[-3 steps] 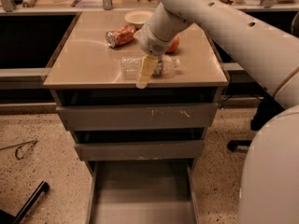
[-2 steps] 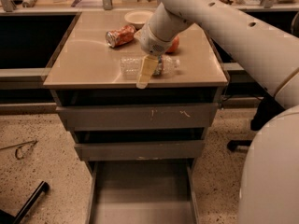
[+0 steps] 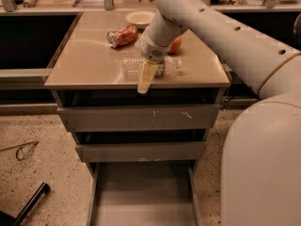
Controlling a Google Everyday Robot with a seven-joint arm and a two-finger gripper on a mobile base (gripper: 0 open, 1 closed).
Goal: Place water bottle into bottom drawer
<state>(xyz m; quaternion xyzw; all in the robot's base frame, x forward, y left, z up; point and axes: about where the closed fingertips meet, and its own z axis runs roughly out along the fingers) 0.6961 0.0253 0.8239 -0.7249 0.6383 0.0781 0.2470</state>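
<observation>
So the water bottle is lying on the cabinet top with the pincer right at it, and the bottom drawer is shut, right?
Not quite: the camera view shows the bottom drawer pulled open, not shut. The rest stands: the water bottle lies on the cabinet top with the pincer right at it.

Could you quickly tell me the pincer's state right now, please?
Pincer: down at the water bottle on the cabinet top; open or closed cannot be told.

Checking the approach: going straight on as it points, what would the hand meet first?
Probably the water bottle, lying on the cabinet top right at the hand; depth is unclear.
</observation>
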